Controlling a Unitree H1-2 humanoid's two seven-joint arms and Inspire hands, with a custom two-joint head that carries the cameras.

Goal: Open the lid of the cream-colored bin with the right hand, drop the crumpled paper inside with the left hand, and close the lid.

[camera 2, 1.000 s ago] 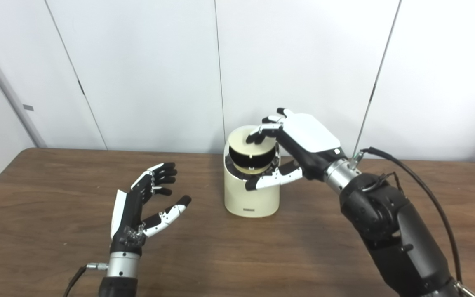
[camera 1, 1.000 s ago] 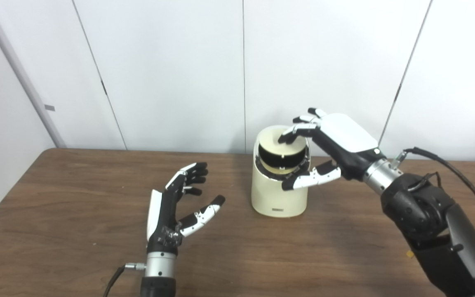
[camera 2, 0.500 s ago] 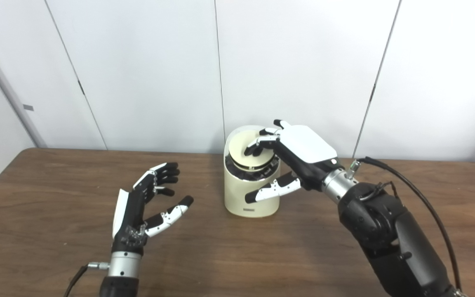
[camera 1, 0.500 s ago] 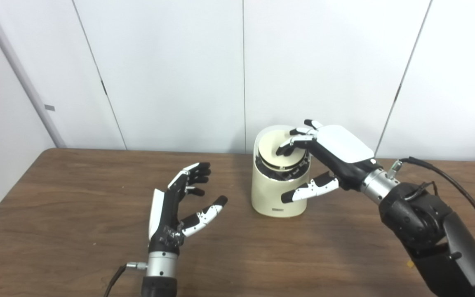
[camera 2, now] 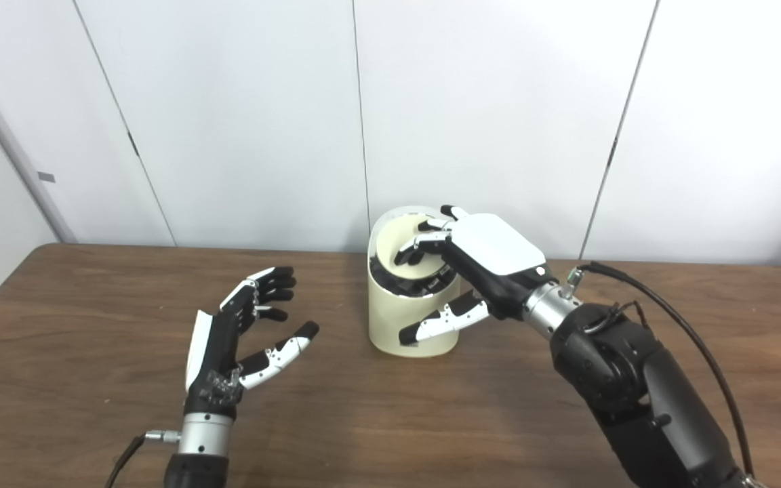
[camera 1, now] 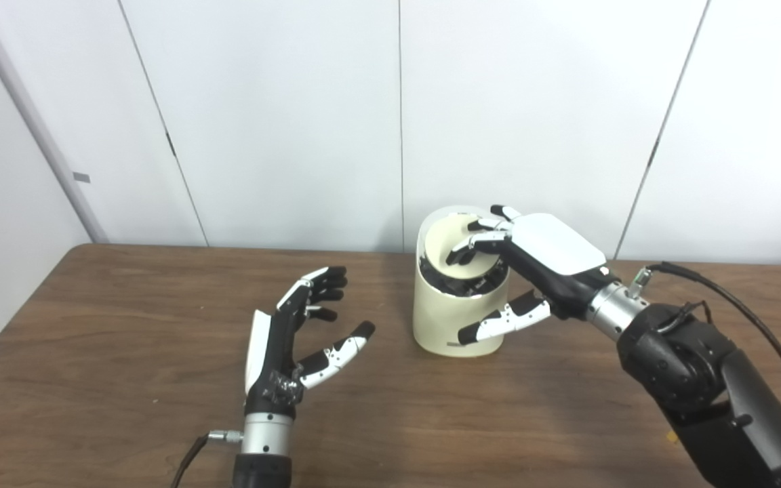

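The cream-colored bin (camera 1: 439, 324) stands at the middle of the brown table (camera 1: 126, 379), near the back wall. Its round lid (camera 1: 450, 252) lies low inside the rim, with a dark gap showing around its front edge. My right hand (camera 1: 541, 252) reaches over the bin from the right. Its fingertips (camera 1: 462, 252) rest on the lid, and its thumb (camera 1: 499, 324) hangs in front of the bin wall, grasping nothing. My left hand (camera 1: 294, 333) is held upright to the left of the bin, open and empty. No crumpled paper shows in either view.
White wall panels (camera 1: 295, 122) run just behind the bin. A black cable (camera 1: 736, 298) loops off the right forearm. Another cable (camera 1: 187, 461) leaves the left wrist at the bottom edge.
The right hand has gone down with its fingertips on the lid. The lid has swung from raised and tilted to low inside the rim. The left hand has hardly moved.
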